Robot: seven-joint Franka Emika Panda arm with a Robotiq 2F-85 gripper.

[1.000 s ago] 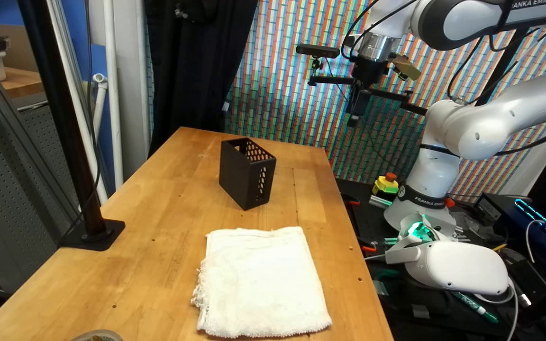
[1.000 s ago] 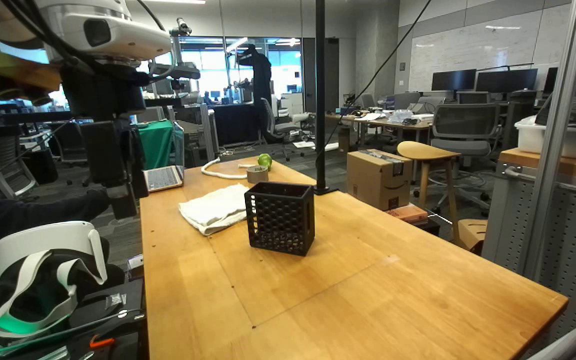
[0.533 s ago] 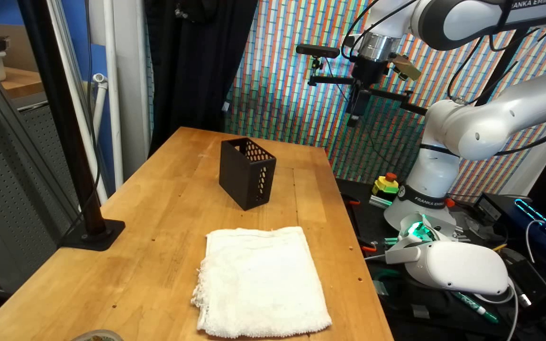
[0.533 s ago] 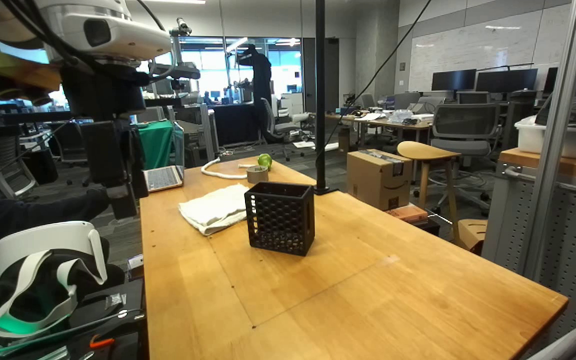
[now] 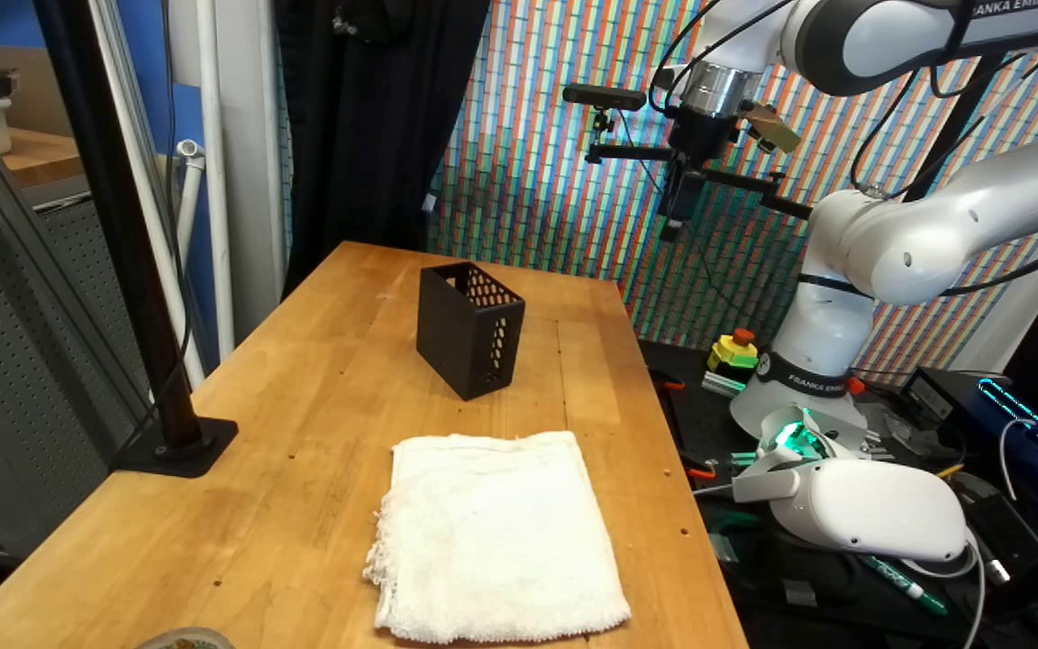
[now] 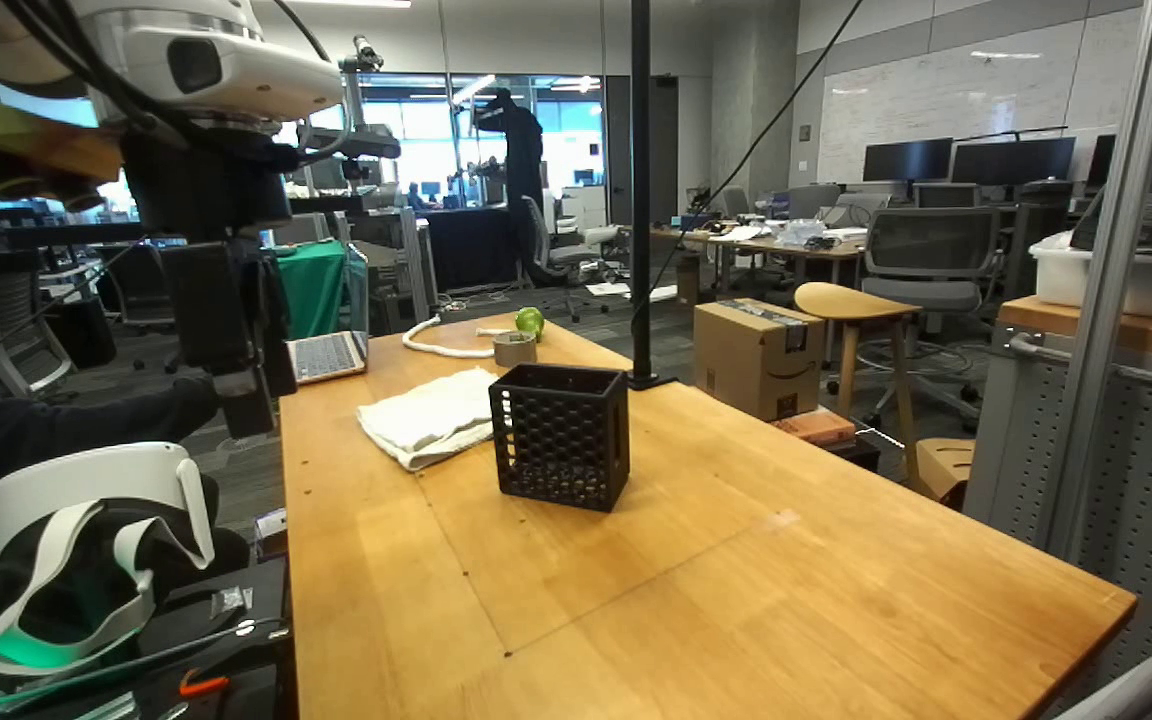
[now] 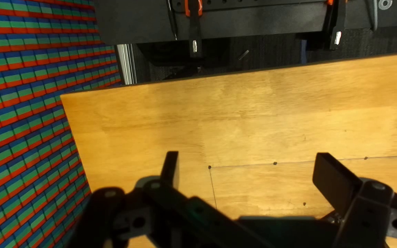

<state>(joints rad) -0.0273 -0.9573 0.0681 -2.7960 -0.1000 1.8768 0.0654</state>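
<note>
My gripper [image 7: 245,168] is open and empty in the wrist view, its two dark fingers wide apart above the wooden tabletop [image 7: 253,113]. In an exterior view the gripper [image 5: 672,225] hangs pointing down, high above the table's side edge; it also shows in an exterior view [image 6: 248,400]. It touches nothing. The nearest thing on the table is a black crate-like holder with hexagonal holes [image 5: 469,333], upright; it also shows in an exterior view [image 6: 561,440]. A folded white cloth [image 5: 501,541] lies flat beside it, also seen in an exterior view [image 6: 426,415], partly hidden by the holder.
A black pole [image 6: 642,200] stands on the table's edge. A tape roll [image 6: 515,348], a green round object [image 6: 529,321], a white rope [image 6: 436,347] and a laptop [image 6: 328,357] lie at one end. A white headset [image 5: 875,509] sits near the robot base.
</note>
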